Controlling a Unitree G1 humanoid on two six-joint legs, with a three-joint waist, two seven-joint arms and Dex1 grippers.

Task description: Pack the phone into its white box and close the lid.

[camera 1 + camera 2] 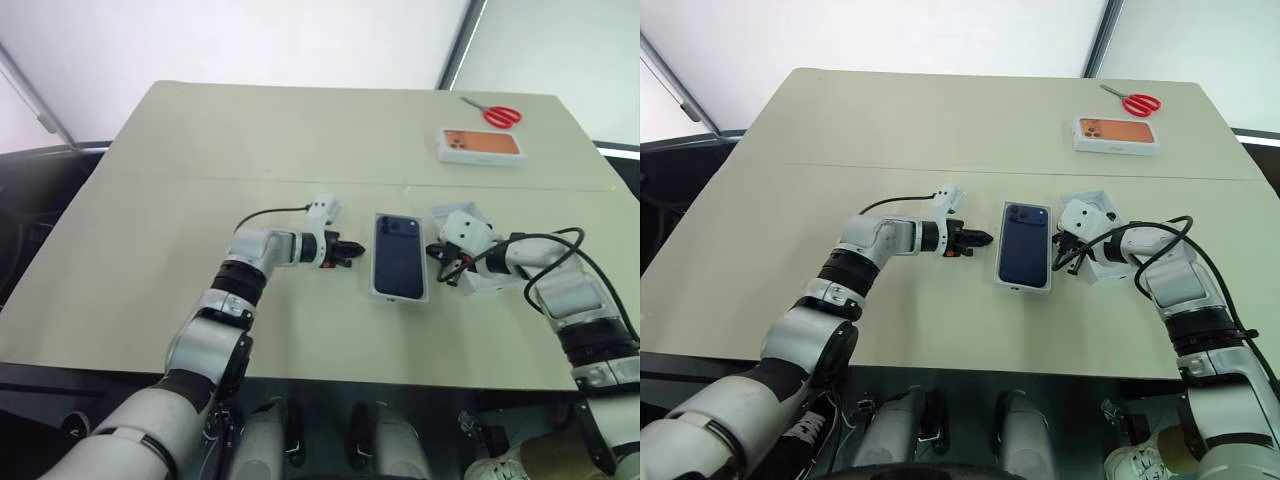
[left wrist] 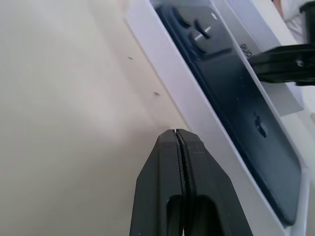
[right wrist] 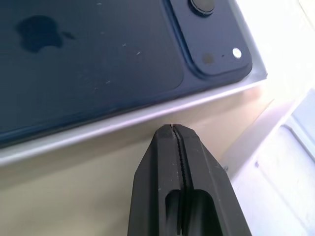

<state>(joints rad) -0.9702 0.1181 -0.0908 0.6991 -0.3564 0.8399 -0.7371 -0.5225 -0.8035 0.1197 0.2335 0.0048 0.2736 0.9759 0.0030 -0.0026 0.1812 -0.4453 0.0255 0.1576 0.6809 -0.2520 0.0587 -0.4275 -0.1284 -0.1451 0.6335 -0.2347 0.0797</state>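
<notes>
**Phone in its box, both claws pinched shut beside it**

Nearest the front edge of the worktop (image 1: 150,300), about midway along it, lies the white box (image 1: 400,297) with the phone (image 1: 398,256) in it, back up, its camera cluster at the far end. The box walls frame the phone on all sides.

The left claw (image 1: 352,251) hovers just left of the box, its two fingers pressed together with nothing between them, tips pointing at the box's long side. The right claw (image 1: 437,252) sits just beside the box's right wall, fingers likewise closed on nothing, tip close to the wall near the camera end.

Behind the right claw, toward the right edge, a white open piece, the lid (image 1: 468,216) by its look, lies partly hidden under the arm.

Far off near the back right corner rests an orange-printed box (image 1: 481,145), and just beyond it red scissors (image 1: 495,113).
</notes>
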